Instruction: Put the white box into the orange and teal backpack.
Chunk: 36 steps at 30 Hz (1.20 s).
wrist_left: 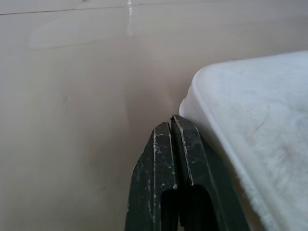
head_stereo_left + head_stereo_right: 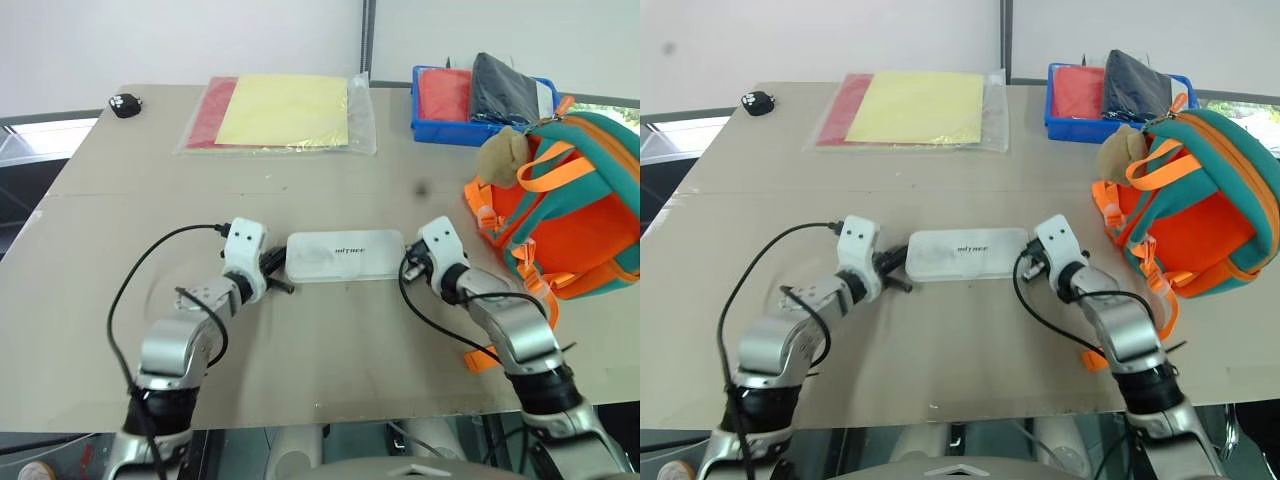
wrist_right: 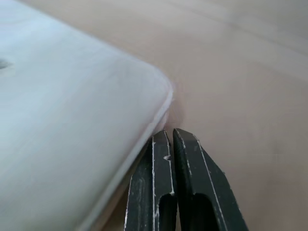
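Both grippers sit at the short ends of the flat, long white plastic box [image 2: 345, 256] with rounded corners and small dark lettering on its lid. It lies flat on the tan table [image 2: 330, 370] around the middle, between the two arms.

Left gripper [image 1: 174, 127] has its two black fingers pressed together with nothing between them, tips right at the box's left end near a rounded corner. Right gripper [image 3: 169, 136] is likewise closed on nothing, its tips against the opposite corner.

Closed fingers make sense here, I judge: the case looks too wide and flat to pinch across, so the arms seem set to squeeze it between them from both ends, like two blunt pushers, and lift it that way.

Small orange backpack [image 2: 570, 205] with teal trim and orange webbing straps lies on its side at the table's right edge, well apart from the box, a tan plush charm [image 2: 505, 155] at its top. Its mouth is not clearly visible, so I cannot tell whether it is open.

Farther back rest a clear sleeve of yellow and red sheets [image 2: 280, 112] and a blue tray [image 2: 430, 128], out of the way.
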Tool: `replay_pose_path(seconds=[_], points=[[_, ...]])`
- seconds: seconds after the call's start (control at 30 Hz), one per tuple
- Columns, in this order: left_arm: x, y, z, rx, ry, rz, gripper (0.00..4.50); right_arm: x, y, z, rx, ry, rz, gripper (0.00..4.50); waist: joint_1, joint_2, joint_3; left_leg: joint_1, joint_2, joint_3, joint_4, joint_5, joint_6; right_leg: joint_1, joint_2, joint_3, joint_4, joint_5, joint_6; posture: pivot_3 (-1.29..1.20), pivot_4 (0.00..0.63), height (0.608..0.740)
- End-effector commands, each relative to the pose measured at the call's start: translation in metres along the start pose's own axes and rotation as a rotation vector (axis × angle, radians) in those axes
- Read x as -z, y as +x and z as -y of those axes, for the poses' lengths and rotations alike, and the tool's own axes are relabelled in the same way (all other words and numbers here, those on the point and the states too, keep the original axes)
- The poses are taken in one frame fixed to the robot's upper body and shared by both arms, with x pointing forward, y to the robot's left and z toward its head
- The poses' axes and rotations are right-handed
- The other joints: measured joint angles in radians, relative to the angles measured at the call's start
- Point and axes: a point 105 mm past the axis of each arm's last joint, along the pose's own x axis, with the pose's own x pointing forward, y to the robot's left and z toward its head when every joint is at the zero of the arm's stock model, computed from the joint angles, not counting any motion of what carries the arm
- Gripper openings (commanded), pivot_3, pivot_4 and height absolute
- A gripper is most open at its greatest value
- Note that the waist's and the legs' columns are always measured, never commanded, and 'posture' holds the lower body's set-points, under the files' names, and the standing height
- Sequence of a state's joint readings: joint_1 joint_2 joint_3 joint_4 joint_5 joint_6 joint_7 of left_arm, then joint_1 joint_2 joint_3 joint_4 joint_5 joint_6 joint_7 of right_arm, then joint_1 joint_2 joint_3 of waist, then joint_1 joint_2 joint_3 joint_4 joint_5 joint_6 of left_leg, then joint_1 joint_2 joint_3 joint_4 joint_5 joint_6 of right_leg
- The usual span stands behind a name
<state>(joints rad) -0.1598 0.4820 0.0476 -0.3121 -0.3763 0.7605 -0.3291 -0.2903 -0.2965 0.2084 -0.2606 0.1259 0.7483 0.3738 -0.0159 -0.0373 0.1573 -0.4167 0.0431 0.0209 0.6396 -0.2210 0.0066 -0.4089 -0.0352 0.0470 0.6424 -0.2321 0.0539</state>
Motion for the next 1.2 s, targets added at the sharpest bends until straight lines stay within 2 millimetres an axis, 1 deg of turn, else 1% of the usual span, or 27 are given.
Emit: replay_pose_path(seconds=[0.03,0.1,0.17,0.27,0.3,0.33,0.37,0.43,0.47,0.5,0.53,0.57,0.63,0.7,0.73,0.8,0.87,0.93,1.03,1.13,1.2], points=[[0.004,-0.013,0.025,0.126,0.004,-0.006,0.04,-0.011,-0.011,-0.022,-0.122,-0.016,0.048,0.0,0.001,0.0,0.0,0.0,0.0,0.0,0.0,0.0,0.0,0.0,0.0,0.0,0.0,0.0,0.0,0.0,0.15,0.74],[0.007,-0.024,0.026,0.132,0.003,-0.013,0.04,-0.007,-0.016,-0.023,-0.129,-0.028,0.035,0.0,0.0,0.0,0.0,0.001,0.0,0.0,0.0,0.0,0.0,0.0,0.0,0.0,0.0,0.0,0.0,0.0,0.15,0.74],[0.01,-0.032,0.024,0.123,0.003,-0.027,0.04,-0.005,-0.018,-0.019,-0.107,-0.045,0.025,0.0,0.0,0.0,0.0,0.001,0.0,0.0,0.0,0.0,0.0,0.0,0.0,0.0,0.0,-0.001,-0.002,0.0,0.15,0.74],[0.018,-0.042,0.014,0.109,-0.02,-0.05,0.04,-0.002,-0.02,-0.02,-0.118,-0.041,0.019,0.0,0.0,0.0,0.0,0.001,0.0,0.0,0.0,0.0,0.0,0.0,0.0,0.0,0.0,-0.002,-0.004,0.0,0.15,0.74],[0.017,-0.047,0.01,0.124,-0.059,-0.046,0.04,-0.002,-0.022,-0.02,-0.131,-0.044,0.017,0.0,0.0,0.0,0.0,0.002,0.0,0.0,0.0,0.0,0.0,0.0,0.0,0.0,0.0,-0.002,-0.004,0.0,0.15,0.74],[0.016,-0.051,0.007,0.138,-0.083,-0.042,0.55,-0.002,-0.024,-0.02,-0.139,-0.047,0.015,0.0,0.0,0.0,0.0,0.002,0.0,0.0,0.0,0.0,0.0,0.0,0.0,0.0,0.0,-0.002,-0.004,0.0,0.15,0.74],[0.014,-0.055,0.0,0.136,-0.086,-0.042,0.77,-0.002,-0.025,-0.018,-0.137,-0.051,0.013,0.0,0.0,0.0,0.0,0.001,0.0,0.0,0.001,0.0,0.0,0.0,0.0,0.0,0.0,-0.002,-0.004,0.0,0.15,0.74],[0.016,-0.063,-0.013,0.133,-0.097,-0.063,1.59,0.0,-0.027,-0.013,-0.13,-0.063,0.004,0.0,0.0,0.0,0.0,0.001,0.0,0.0,0.001,0.0,0.0,0.0,0.0,0.0,0.0,-0.002,-0.004,0.0,0.15,0.74],[0.018,-0.069,-0.015,0.17,-0.12,-0.082,2.17,0.001,-0.028,-0.011,-0.13,-0.074,-0.001,0.0,0.0,0.0,0.0,0.001,0.0,0.0,0.001,0.0,0.0,0.0,0.0,0.0,0.0,-0.002,-0.004,0.0,0.15,0.74],[0.022,-0.078,-0.021,0.197,-0.17,-0.123,2.5,0.001,-0.029,-0.007,-0.129,-0.082,-0.003,0.0,-0.001,0.0,0.0,0.001,0.0,0.0,0.0,0.0,0.0,0.0,0.0,0.0,0.0,-0.002,-0.004,0.0,0.15,0.74],[0.026,-0.087,-0.026,0.231,-0.223,-0.167,3.03,0.002,-0.03,-0.003,-0.127,-0.088,-0.006,0.0,-0.001,0.0,0.0,0.001,0.0,0.0,0.0,0.0,0.0,-0.001,0.0,0.0,0.0,-0.003,-0.004,0.0,0.15,0.74],[0.028,-0.094,-0.027,0.27,-0.266,-0.202,3.53,0.002,-0.03,-0.001,-0.128,-0.095,-0.008,0.0,-0.002,0.0,0.0,0.001,0.001,0.0,0.0,0.0,0.0,-0.001,0.0,0.0,0.0,-0.003,-0.004,0.0,0.15,0.74],[0.029,-0.104,-0.026,0.336,-0.354,-0.254,4.39,0.002,-0.03,0.003,-0.132,-0.114,-0.01,0.0,-0.003,0.001,0.001,0.001,0.001,0.001,0.0,0.0,0.0,-0.001,0.0,0.0,0.0,-0.003,-0.004,0.0,0.15,0.74],[0.027,-0.11,-0.022,0.403,-0.457,-0.289,4.39,0.001,-0.029,0.005,-0.138,-0.136,-0.007,0.0,-0.003,0.001,0.001,0.002,0.001,0.001,0.0,0.0,0.0,-0.001,0.0,0.0,0.0,-0.003,-0.004,0.0,0.15,0.74],[0.026,-0.11,-0.021,0.42,-0.503,-0.305,4.39,0.0,-0.029,0.006,-0.141,-0.147,-0.004,0.0,-0.003,0.001,0.001,0.002,0.001,0.001,0.0,0.0,0.0,-0.001,0.0,-0.001,0.0,-0.003,-0.004,0.0,0.15,0.74],[0.025,-0.1,-0.012,0.461,-0.575,-0.316,4.39,-0.002,-0.026,0.004,-0.157,-0.173,-0.001,0.0,0.001,0.001,0.001,0.002,0.001,0.001,0.001,0.0,0.0,-0.001,0.0,-0.001,0.0,-0.003,-0.004,0.0,0.15,0.74],[0.024,-0.091,-0.002,0.488,-0.611,-0.325,4.39,-0.002,-0.023,0.001,-0.172,-0.193,0.001,0.0,0.004,0.001,0.001,0.001,0.0,0.0,0.001,0.0,0.0,-0.001,0.0,-0.001,0.0,-0.003,-0.004,0.0,0.15,0.74],[0.029,-0.082,0.006,0.495,-0.629,-0.346,4.39,-0.004,-0.019,-0.005,-0.194,-0.202,0.007,0.0,0.004,-0.001,0.0,0.001,0.0,0.0,0.002,0.0,0.0,0.0,0.0,-0.001,0.0,-0.003,-0.004,0.0,0.15,0.74],[0.034,-0.069,0.018,0.497,-0.645,-0.359,4.39,-0.005,-0.012,-0.014,-0.224,-0.196,0.013,0.0,0.004,0.001,-0.001,0.001,0.0,0.0,0.002,0.0,0.0,0.0,0.0,-0.001,0.0,0.0,0.0,0.0,0.15,0.74],[0.031,-0.056,0.039,0.551,-0.686,-0.337,4.39,-0.001,-0.006,-0.028,-0.28,-0.206,0.007,0.0,0.008,0.004,-0.004,0.002,-0.001,-0.001,0.002,0.0,0.0,0.002,0.0,-0.001,0.001,-0.001,0.0,0.0,0.15,0.74],[0.026,-0.048,0.049,0.575,-0.717,-0.305,4.39,-0.004,-0.003,-0.036,-0.317,-0.181,0.025,0.0,0.011,0.005,-0.006,0.003,-0.002,-0.001,0.004,0.0,0.0,0.003,-0.001,-0.001,0.0,-0.001,-0.002,0.0,0.15,0.74]])
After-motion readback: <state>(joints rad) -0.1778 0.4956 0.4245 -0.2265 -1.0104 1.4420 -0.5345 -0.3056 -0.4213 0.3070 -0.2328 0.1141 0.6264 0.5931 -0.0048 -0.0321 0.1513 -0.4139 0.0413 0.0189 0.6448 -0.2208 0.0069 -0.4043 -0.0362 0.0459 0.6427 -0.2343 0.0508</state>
